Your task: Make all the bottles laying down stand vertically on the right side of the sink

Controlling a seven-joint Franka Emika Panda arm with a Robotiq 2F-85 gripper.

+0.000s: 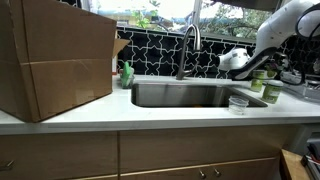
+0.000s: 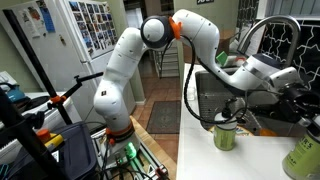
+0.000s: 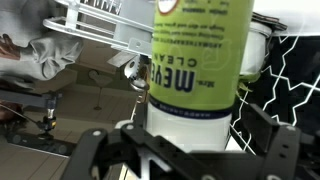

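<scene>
Pincer: in an exterior view the pincer (image 2: 306,115) hangs right over the top of one light-green bottle (image 2: 225,136). It points almost level from the white arm (image 2: 125,75).
Pincer state: open. In the wrist view its dark fingers (image 3: 92,150) stand out on either side of the bottle, with a gap between each finger and the bottle's wall.
Bottle at the pincer: it stands upright on the white counter (image 2: 235,165) at the right end of the sink (image 1: 190,95). It sits between the two fingers and is centred in the wrist view, where its pale green label fills about a quarter of the frame.
Second bottle: the second bottle (image 1: 272,93) is also upright. It stands just beside the first, closer to the counter's right edge and a little nearer the front edge.
Contact: whether the fingers touch the cap cannot be told from the exterior views.
Clear cup: a clear cup (image 1: 238,103) sits at the sink's front right corner, near both bottles but apart from them.
Green item: a darker green item stands at the sink's left end, toward the counter's back edge.
Faucet: a curved faucet (image 1: 187,45) rises behind the basin.
Cardboard box: a cardboard box (image 1: 55,60) fills the counter's left end.
</scene>
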